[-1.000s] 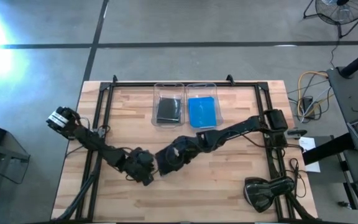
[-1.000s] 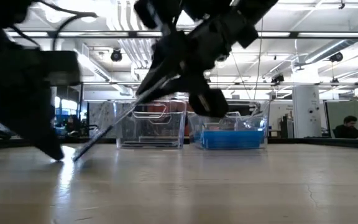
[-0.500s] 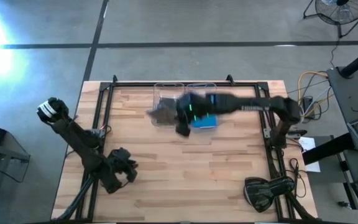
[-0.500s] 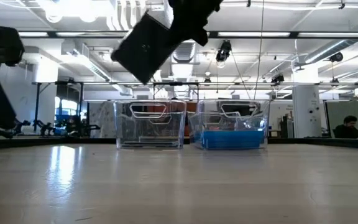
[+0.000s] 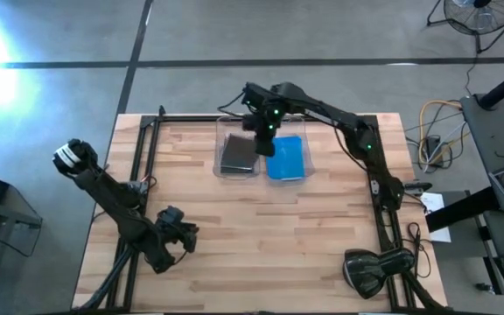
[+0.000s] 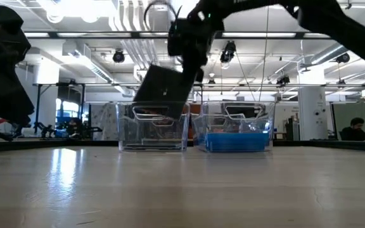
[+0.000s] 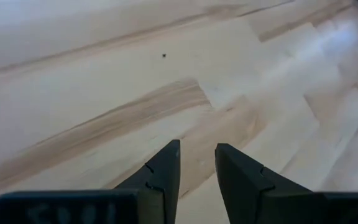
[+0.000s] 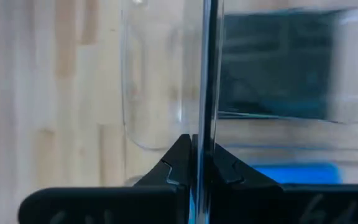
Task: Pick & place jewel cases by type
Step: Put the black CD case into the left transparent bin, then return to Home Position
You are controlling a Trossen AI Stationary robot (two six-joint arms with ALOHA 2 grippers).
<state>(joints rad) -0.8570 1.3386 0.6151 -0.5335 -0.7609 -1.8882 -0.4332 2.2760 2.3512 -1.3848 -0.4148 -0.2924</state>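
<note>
The wooden bench [image 5: 261, 236] fills the middle of the high view, framed by a black rail. At its 12 o'clock edge stand two clear bins side by side: the left bin [image 5: 223, 156] holds dark jewel cases [image 5: 237, 156], the right bin [image 5: 307, 150] holds blue jewel cases [image 5: 285, 157].

The right arm reaches from the bench's 3 o'clock side up to 12 o'clock, with the right gripper [image 5: 263, 131] above the line where the two bins meet. Its fingers [image 8: 178, 163] are pinching a dark jewel case [image 6: 163, 84] by one edge. In the low view the case hangs tilted in the air, its lower edge at the top rim of the left bin.

The left arm sits at the bench's 8 o'clock corner. The left gripper [image 7: 197, 168] holds nothing, its fingers a narrow gap apart over bare wood.
</note>
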